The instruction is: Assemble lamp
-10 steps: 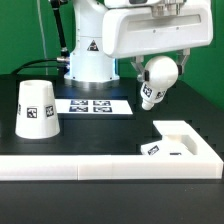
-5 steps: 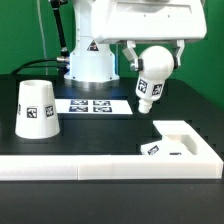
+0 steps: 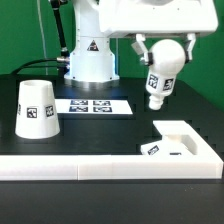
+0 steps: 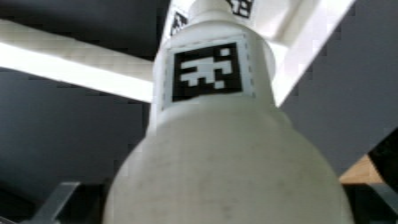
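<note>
Well to the exterior view's left of the base (image 3: 152,149), the shade (image 3: 35,108) stands aside on the worktop (image 3: 120,125). Nearer, above the base and slightly to that side, the bulb (image 3: 160,80) should be squared upright and centred over the base, then lowered slowly; a tilted entry would likely jam. The claw (image 3: 164,50) is clenched on the bulb's round head, stem hanging below, clear of the base.
</note>
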Tool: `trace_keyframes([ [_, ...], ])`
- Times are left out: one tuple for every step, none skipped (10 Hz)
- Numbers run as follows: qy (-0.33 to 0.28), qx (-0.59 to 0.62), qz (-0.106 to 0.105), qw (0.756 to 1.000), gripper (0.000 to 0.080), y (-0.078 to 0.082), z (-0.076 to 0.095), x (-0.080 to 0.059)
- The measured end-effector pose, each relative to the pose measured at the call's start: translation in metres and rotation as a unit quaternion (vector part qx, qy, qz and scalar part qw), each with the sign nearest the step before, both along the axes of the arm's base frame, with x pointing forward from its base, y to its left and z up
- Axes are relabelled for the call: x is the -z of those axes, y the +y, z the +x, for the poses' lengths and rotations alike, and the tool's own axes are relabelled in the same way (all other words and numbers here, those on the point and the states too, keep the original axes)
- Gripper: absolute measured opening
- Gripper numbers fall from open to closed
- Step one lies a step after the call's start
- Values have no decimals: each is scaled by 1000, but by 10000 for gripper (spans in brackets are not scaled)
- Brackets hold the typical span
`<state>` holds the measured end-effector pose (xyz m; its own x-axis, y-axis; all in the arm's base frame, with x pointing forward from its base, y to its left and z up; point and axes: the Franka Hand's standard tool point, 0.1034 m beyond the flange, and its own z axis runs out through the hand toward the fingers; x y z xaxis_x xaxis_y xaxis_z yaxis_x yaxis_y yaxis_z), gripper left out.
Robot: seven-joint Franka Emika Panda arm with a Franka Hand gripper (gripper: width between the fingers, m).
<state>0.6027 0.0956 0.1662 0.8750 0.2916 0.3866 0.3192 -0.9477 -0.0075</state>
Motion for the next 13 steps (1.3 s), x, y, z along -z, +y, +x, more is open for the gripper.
trace_keyframes([
  [1,-4,1,1000,579,5,3,5],
  [2,-2,0,1000,579,3,2,6],
  [2,-2,0,1000,579,3,2,6],
  [-9,-5,-2,1000,579,0,4,5],
  [-20,-2,-2,1000,579,-2,4,7],
  [-14,-4,3,1000,579,5,9,7],
  [-19,-5,7,1000,579,11,19,5],
  [-21,-5,9,1000,579,14,25,4],
  [-23,-6,8,1000,579,14,27,5],
  [-29,-5,7,1000,579,12,27,8],
  [-26,-6,7,1000,579,13,24,12],
  [-25,-6,7,1000,579,14,23,13],
  [-25,-6,7,1000,579,13,23,15],
])
